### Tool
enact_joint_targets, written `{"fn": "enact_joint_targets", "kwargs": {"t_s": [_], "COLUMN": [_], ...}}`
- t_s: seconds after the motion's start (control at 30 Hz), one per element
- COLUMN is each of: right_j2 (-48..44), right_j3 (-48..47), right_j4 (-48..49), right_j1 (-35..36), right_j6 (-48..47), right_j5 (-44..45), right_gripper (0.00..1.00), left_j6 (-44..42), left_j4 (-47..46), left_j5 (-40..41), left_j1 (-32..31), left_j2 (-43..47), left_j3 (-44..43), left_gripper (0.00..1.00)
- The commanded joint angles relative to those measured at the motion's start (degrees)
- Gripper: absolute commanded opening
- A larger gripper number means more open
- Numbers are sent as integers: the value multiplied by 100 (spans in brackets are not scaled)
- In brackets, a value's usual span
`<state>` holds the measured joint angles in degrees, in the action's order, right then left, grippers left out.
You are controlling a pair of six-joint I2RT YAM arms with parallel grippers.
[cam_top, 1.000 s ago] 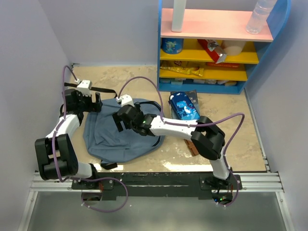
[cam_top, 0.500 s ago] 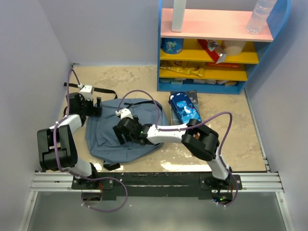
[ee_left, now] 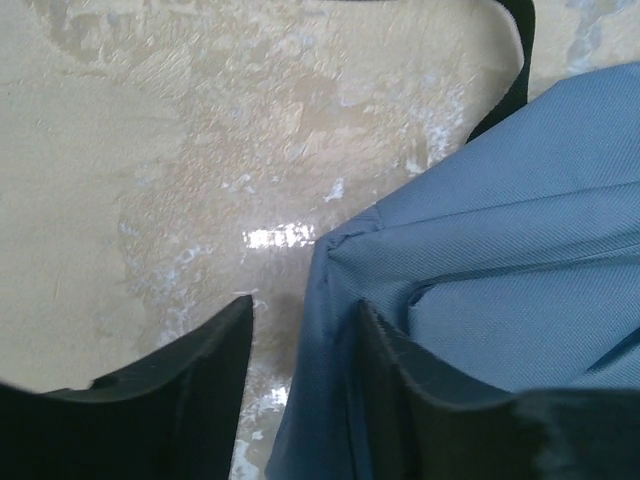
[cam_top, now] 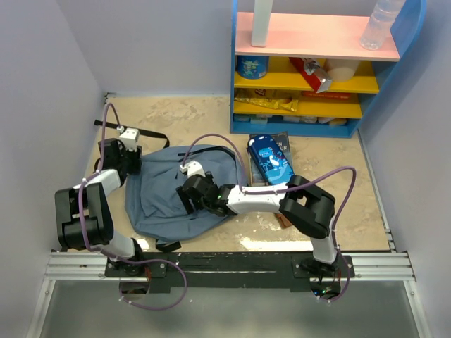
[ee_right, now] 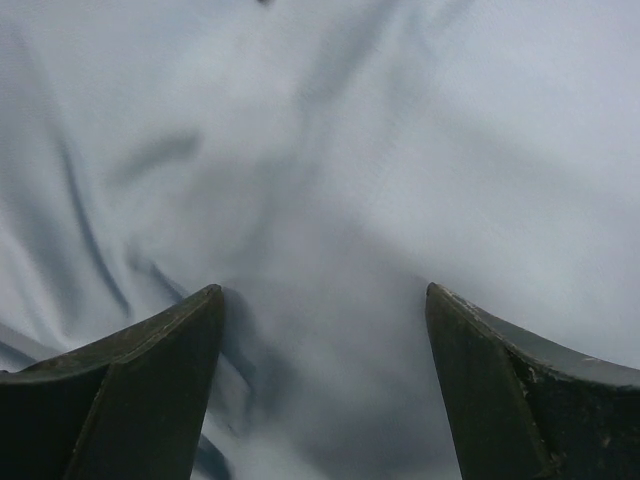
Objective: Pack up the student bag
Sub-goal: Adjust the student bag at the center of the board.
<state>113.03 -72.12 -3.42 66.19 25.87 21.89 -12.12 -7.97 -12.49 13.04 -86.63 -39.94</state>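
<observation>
At the near edge, a black mounting bar on a silver metal rail (cam_top: 225, 264) carries both arm bases. Just beyond it, the large slate-blue fabric student bag (cam_top: 158, 193) lies flat on the beige marbled table (cam_top: 190, 116), left of centre, with a black buckle end poking out at its near edge.

The right gripper (ee_right: 322, 295) reaches across from the right and points down onto the middle of the bag. Its dark fingers (ee_right: 150, 380) stand wide apart with only creased blue cloth between them, so nothing is clamped.

Farther back, the left gripper (ee_left: 305, 310) sits at the bag's far left edge. Its jaws are part-way apart and straddle the fabric's edge, one finger over bare table and the other over the cloth. A gap shows between them, and the cloth is not pinched.

A black webbing strap (cam_top: 151, 132) trails from the bag's far left corner across the table.

To the right of the bag, a glossy blue rectangular packet (cam_top: 270, 156) rests on a dark flat book (cam_top: 283, 139).

At the back stands a blue shelf unit with yellow and pink boards (cam_top: 310, 105), stocked with small items. A clear plastic bottle (cam_top: 380, 24) stands on its top board.
</observation>
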Motion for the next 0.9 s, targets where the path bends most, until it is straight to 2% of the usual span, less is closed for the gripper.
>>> {"fn": "enact_joint_targets", "kwargs": {"t_s": [0.0,0.1,0.2,0.3,0.43,0.5,0.6,0.7,0.87], "right_j2": [-404,-519,-537,-502,-335,-186,8,279,667], "right_j3": [241,356,322,33,-592,-916,-1128,-1278,-1411], "right_j4": [-326,-282,-273,-273,-238,-142,103,201,140], "right_j1": [-45,-98,-177,-177,-177,-168,-168,-107,7], "right_j6": [-126,-161,-205,-284,-372,-390,-354,-337,-363], "right_j5": [280,360,386,413,342,229,-17,-71,96], "right_gripper": [83,82,81,81,80,79,77,76,74], "left_j6": [-431,-590,-537,-336,-107,-27,-150,-124,139], "left_j4": [-56,5,312,1119,2017,2315,2187,1783,1246], "left_j5": [668,775,591,134,-568,-710,-659,-544,-1080], "left_j1": [32,32,32,32,41,41,32,41,-90], "left_j2": [207,383,672,1067,1473,1552,1518,1247,412], "left_j3": [162,293,173,-205,-716,-961,-911,-761,-830], "left_gripper": [44,35,34,34,46,58,64,65,63]}}
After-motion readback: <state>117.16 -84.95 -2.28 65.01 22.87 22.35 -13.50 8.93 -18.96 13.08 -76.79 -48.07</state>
